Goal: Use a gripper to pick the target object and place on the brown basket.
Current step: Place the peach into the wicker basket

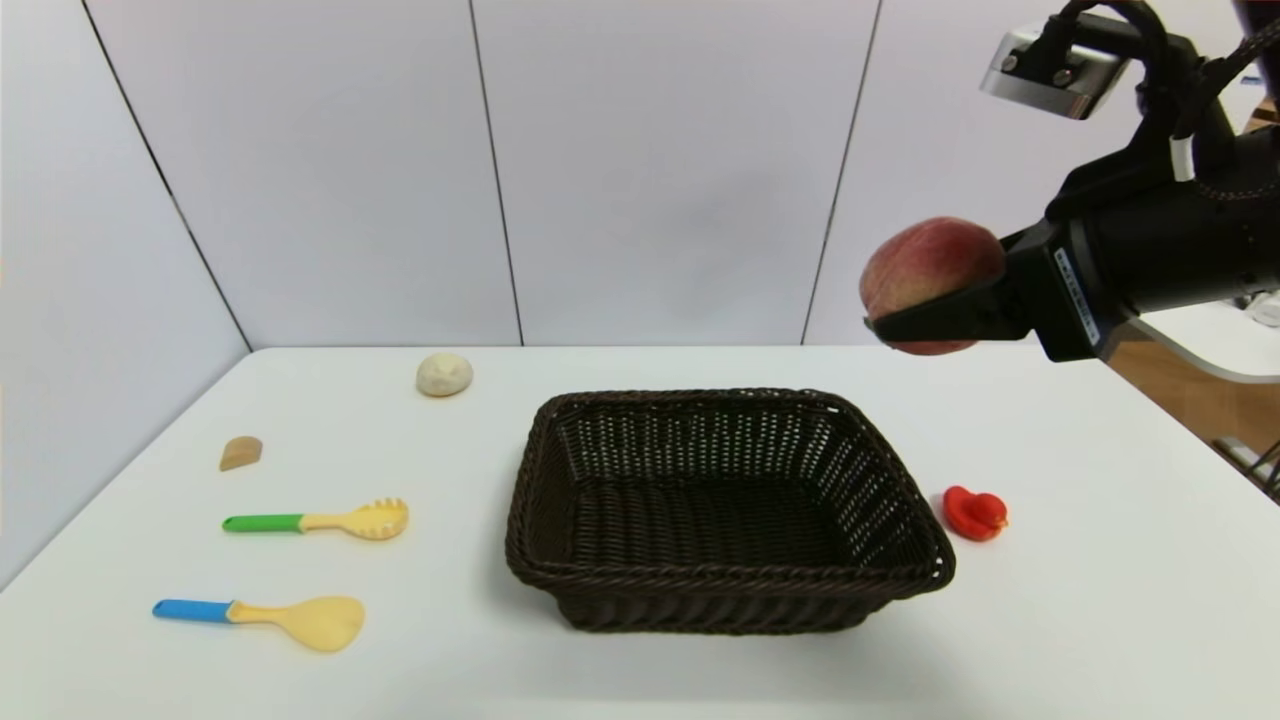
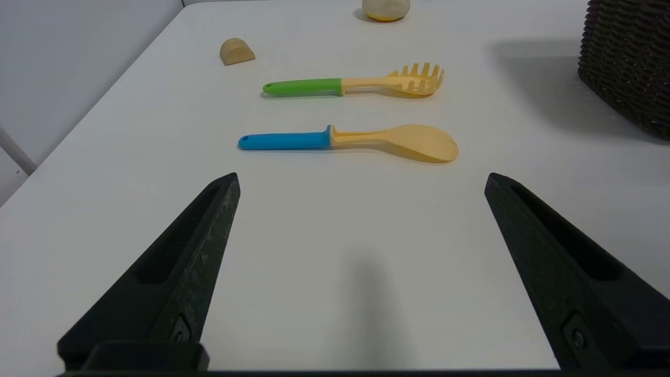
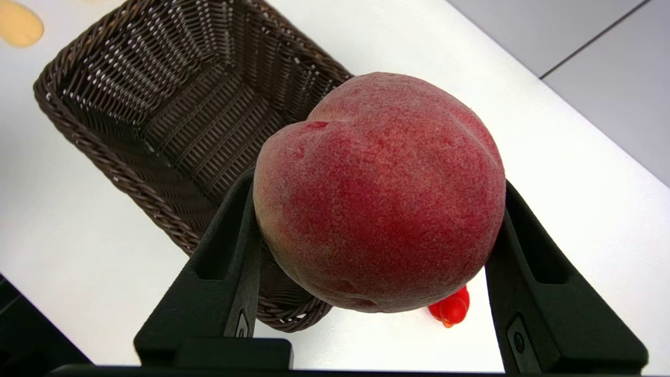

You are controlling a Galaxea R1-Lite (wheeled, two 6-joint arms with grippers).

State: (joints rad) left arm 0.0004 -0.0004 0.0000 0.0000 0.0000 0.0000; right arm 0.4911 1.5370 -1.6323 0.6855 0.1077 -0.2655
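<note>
My right gripper (image 1: 925, 315) is shut on the target object (image 1: 925, 262), a red-pink peach, and holds it high in the air above the table, to the right of the brown basket (image 1: 560, 575). In the right wrist view the peach (image 3: 379, 191) sits clamped between the two black jaws of the gripper (image 3: 378, 180), with the empty basket (image 3: 78, 120) below and beyond it. My left gripper (image 2: 361, 180) is open and empty, low over bare table near the front left; it does not show in the head view.
A small bright red lumpy object (image 1: 974, 513) lies right of the basket. On the left lie a blue-handled spoon (image 1: 270, 617), a green-handled pasta fork (image 1: 320, 521), a small wooden piece (image 1: 240, 452) and a cream ball (image 1: 444, 374). The table's right edge is near my right arm.
</note>
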